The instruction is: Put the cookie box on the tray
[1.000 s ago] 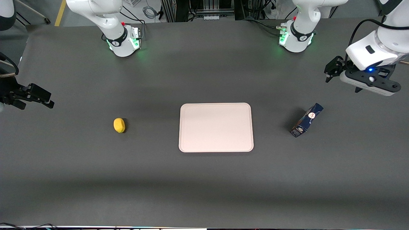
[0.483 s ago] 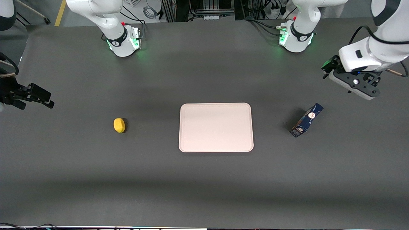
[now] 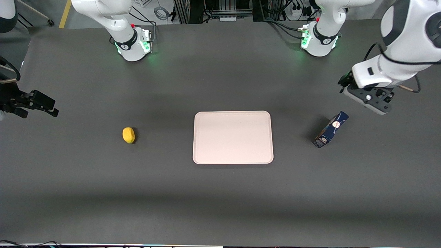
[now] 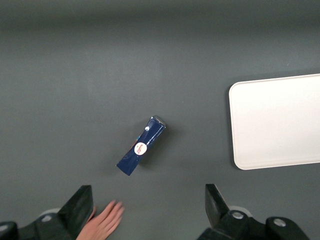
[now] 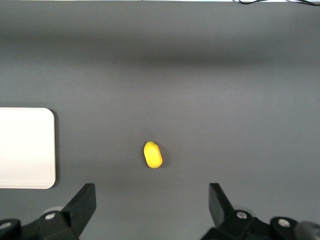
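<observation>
Nothing is done yet: the box (image 3: 331,129) lies on the table toward the working arm's end, well apart from the bare tray (image 3: 233,137); the gripper (image 4: 147,210) hovers above it, spread wide and empty; grasp, carry and placing remain.

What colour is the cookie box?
Dark navy cookie box with a white round logo; clearest in the left wrist view.

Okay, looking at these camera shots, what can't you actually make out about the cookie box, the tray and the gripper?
- Cookie box: print too small to read in front and left wrist views.
- Tray: cut off by the left wrist view's edge; whole in front view.
- Gripper: open above the table near the box, but its fingertips are hidden by the wrist housing in front view.
- Yellow lump: too small to identify.
</observation>
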You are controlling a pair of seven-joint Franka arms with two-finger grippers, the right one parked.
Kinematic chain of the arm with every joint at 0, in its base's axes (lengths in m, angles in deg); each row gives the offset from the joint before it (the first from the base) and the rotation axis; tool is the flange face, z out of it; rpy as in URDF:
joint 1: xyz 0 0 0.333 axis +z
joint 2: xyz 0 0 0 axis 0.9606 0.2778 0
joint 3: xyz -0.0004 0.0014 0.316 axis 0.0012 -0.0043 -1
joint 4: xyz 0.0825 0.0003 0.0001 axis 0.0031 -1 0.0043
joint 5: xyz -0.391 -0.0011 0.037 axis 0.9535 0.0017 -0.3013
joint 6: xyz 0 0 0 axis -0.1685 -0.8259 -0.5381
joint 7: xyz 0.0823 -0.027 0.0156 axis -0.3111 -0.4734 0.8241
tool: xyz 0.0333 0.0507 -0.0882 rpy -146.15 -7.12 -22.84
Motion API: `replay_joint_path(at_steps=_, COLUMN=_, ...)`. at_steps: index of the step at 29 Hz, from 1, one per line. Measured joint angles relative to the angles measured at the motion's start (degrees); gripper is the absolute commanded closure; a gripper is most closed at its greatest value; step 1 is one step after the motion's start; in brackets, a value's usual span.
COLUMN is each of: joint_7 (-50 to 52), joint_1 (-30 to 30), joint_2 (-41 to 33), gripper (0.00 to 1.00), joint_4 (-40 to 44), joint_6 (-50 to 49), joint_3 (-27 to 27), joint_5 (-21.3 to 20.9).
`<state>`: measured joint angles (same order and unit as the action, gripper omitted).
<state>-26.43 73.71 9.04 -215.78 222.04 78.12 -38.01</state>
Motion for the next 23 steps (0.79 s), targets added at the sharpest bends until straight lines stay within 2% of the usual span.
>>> replay_joint_path(at_steps=3, joint_7=0.0, joint_1=0.0, joint_2=0.9, gripper=0.04, joint_4=0.0, joint_6=1.0, joint_3=0.0, joint_5=0.0)
replay_joint_path(at_steps=11, joint_7=-0.8, joint_1=0.0, joint_2=2.0, gripper=0.57, joint_4=0.0, joint_6=2.3, joint_3=0.0, joint_5=0.0)
replay_joint_path(at_steps=14, joint_7=-0.9, joint_1=0.0, joint_2=2.0, gripper=0.68, joint_4=0.0, joint_6=2.3, joint_3=0.0, joint_5=0.0)
replay_joint_path(at_steps=17, joint_7=-1.0, joint_1=0.0, joint_2=2.0, gripper=0.84, joint_4=0.0, joint_6=2.3, joint_3=0.0, joint_5=0.0)
replay_joint_path(at_steps=18, joint_7=-1.0, joint_1=0.0, joint_2=2.0, gripper=0.86, joint_4=0.0, joint_6=2.3, joint_3=0.0, joint_5=0.0)
replay_joint_path(at_steps=23, joint_7=-1.1, joint_1=0.0, joint_2=1.9, gripper=0.85, joint_4=0.1, joint_6=2.3, joint_3=0.1, joint_5=0.0)
